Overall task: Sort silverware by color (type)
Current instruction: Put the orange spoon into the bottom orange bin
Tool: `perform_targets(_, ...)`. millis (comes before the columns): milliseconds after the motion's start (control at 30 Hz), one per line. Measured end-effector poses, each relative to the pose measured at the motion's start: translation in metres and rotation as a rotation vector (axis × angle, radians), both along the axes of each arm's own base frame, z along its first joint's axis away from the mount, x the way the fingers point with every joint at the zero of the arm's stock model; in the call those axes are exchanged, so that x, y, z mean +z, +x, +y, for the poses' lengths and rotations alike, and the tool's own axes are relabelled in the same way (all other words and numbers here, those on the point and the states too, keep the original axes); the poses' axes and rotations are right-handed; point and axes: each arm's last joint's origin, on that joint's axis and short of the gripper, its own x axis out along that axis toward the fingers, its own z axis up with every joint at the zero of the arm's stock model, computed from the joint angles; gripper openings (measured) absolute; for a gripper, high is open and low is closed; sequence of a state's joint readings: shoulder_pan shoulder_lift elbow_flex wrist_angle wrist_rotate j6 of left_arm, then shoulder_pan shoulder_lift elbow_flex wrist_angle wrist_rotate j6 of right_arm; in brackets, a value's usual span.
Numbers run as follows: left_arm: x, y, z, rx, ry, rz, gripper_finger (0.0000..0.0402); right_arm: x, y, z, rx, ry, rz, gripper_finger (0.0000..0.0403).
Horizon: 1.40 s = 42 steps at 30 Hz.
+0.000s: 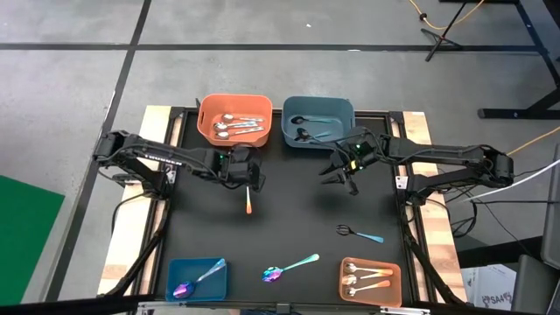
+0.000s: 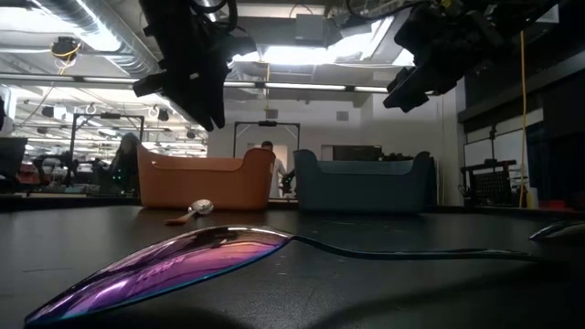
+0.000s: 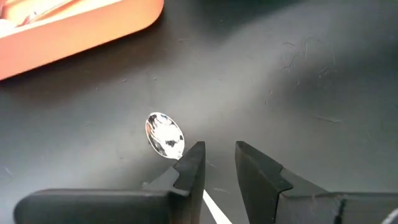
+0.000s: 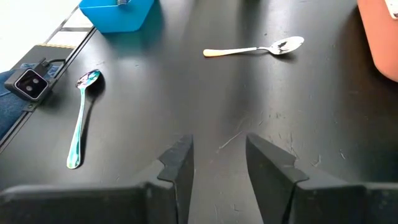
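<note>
The orange-handled spoon (image 1: 248,203) looks light, stiff and slick, lying flat on the black table (image 1: 289,219); its thin handle is probably the best place to pinch, since the glossy bowl would likely slip. It lies just below and ahead of the left gripper (image 1: 254,182), bowl (image 3: 165,135) just beyond the fingertips. That gripper hovers with fingers slightly parted, pinching nothing. The right gripper (image 1: 341,178) waits spread and empty, with the spoon well apart from it.
</note>
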<state>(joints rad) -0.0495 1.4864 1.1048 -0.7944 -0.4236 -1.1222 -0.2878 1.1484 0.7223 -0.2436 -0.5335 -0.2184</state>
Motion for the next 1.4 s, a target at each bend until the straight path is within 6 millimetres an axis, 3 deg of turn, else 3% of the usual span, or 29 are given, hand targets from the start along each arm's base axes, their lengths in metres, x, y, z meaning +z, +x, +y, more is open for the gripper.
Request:
perform_targets(267,-0.012,0.005,-0.013,0.036,-0.032,0.013,0.0082,0.0,0.0,0.0,0.0,-0.001,-0.002,0.0133)
perform_targets(900,-0.083,0.028,-0.024,0.081,-0.125,0.241,0.0082,0.0,0.0,0.0,0.0,0.0,-0.002,0.0133)
perform_targets(1400,-0.098,0.032,-0.019,0.119,-0.117,0.267,0.0082,0.0,0.0,0.0,0.0,0.0,-0.002,0.0133)
